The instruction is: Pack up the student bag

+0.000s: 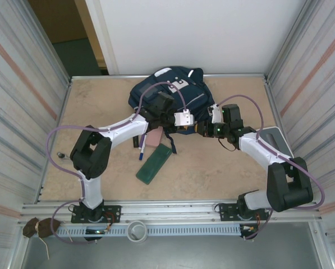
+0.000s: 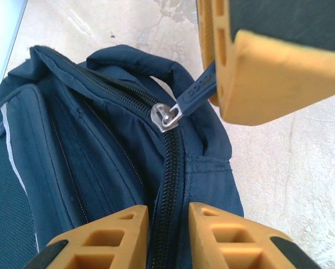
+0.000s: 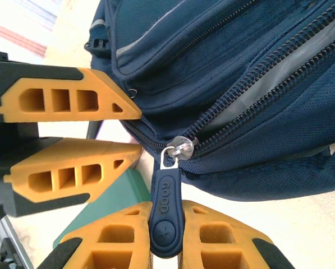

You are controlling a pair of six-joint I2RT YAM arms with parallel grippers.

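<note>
Looking down on a beige marbled table [image 1: 223,174] boxed in by ribbed metal walls [image 1: 21,84], with the navy backpack [image 1: 173,89] parked at the far middle, white patch up top. Can see the right gripper [image 3: 166,216] pressed together on the blue zipper pull [image 3: 167,193], pinching it flat between the pads. Almost the same deal for the left gripper [image 2: 167,218]: still closing on the backpack along its zipper, one finger each side of the teeth. Also spotted a green case [image 1: 154,164] and a pen [image 1: 141,151] lying on the near side of the backpack.
</note>
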